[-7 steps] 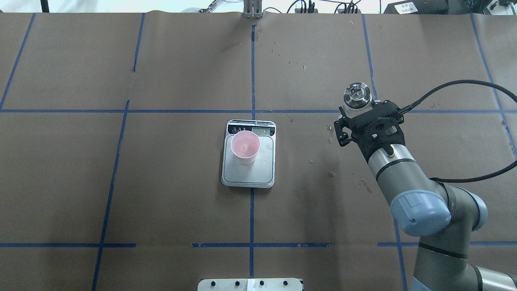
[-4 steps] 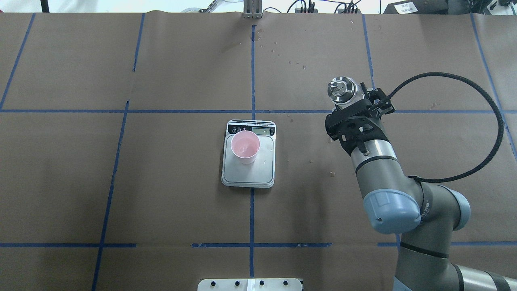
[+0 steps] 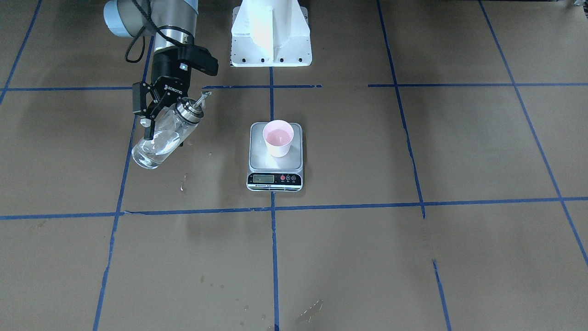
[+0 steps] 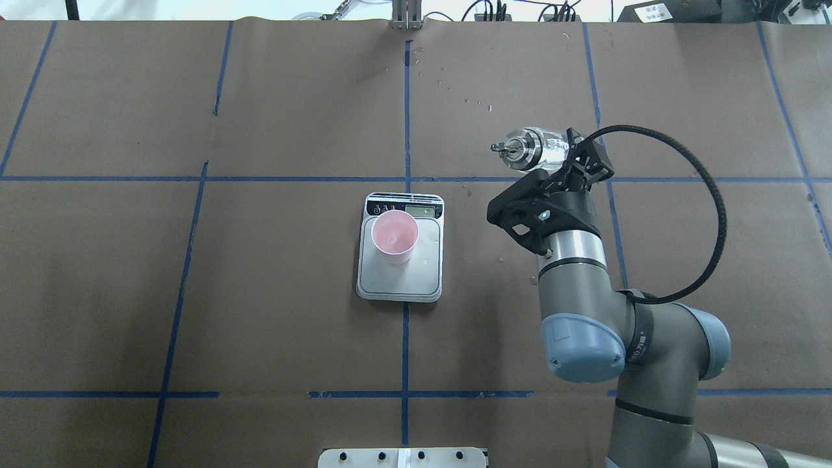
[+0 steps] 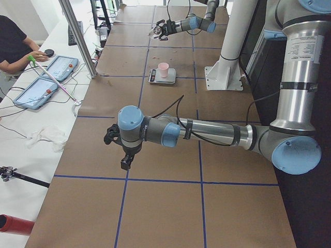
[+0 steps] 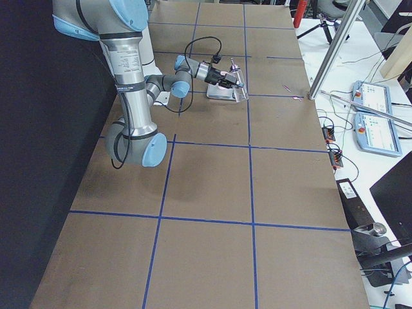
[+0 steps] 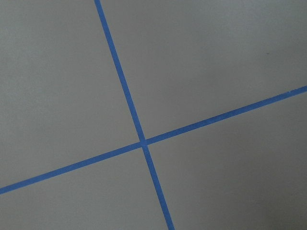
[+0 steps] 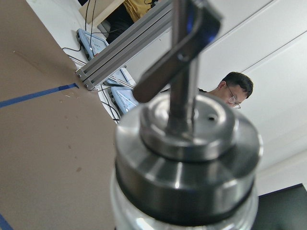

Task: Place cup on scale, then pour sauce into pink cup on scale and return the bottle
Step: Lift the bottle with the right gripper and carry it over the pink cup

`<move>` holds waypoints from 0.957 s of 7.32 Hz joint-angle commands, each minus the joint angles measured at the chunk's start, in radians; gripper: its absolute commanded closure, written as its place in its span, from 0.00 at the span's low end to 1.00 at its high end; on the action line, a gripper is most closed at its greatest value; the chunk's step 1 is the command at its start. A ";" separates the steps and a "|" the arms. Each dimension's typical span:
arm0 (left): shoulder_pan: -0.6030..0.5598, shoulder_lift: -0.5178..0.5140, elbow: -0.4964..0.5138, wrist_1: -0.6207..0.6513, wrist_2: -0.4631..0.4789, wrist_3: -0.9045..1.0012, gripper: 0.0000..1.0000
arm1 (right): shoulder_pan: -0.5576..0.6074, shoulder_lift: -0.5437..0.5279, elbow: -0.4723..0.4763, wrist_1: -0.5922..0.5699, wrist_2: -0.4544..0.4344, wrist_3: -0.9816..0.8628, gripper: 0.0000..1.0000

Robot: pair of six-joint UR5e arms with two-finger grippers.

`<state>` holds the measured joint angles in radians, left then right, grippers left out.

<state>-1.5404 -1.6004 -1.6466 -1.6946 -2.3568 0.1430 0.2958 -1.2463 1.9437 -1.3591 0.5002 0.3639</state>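
Observation:
The pink cup [image 3: 278, 137] [image 4: 394, 236] stands upright on the scale [image 3: 294, 156] [image 4: 403, 279], toward its display end. My right gripper [image 3: 161, 130] [image 4: 560, 158] is shut on the clear glass bottle [image 3: 158, 145] [image 4: 530, 146], which hangs tilted above the table to the right of the scale in the overhead view, spout pointing at the scale. Clear sauce [image 3: 154, 148] pools in the bottle's lower end. The right wrist view shows the bottle's silver collar [image 8: 187, 158] close up. My left gripper [image 5: 125, 161] hovers over bare paper far from the scale; I cannot tell whether it is open or shut.
Brown paper with blue tape lines covers the table. Small wet spots [image 4: 534, 280] lie near the right arm. The white robot base [image 3: 271, 32] stands behind the scale. A person [image 5: 13, 41] sits beside tablets [image 5: 51, 67] on a side table.
The right arm has swung left toward the scale with the bottle. The bottle has tipped from upright to slanted, spout toward the scale. Cup and scale have not moved.

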 commanded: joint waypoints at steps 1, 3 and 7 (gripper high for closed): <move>0.000 -0.001 0.005 0.000 0.001 0.000 0.00 | -0.044 0.082 -0.093 -0.132 -0.101 -0.026 1.00; 0.000 -0.015 0.031 0.000 0.001 0.000 0.00 | -0.050 0.119 -0.152 -0.133 -0.131 -0.083 1.00; 0.002 -0.018 0.045 0.000 -0.001 0.001 0.00 | -0.052 0.119 -0.187 -0.135 -0.267 -0.309 1.00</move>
<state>-1.5389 -1.6166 -1.6064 -1.6950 -2.3565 0.1433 0.2450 -1.1277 1.7715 -1.4935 0.2731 0.0968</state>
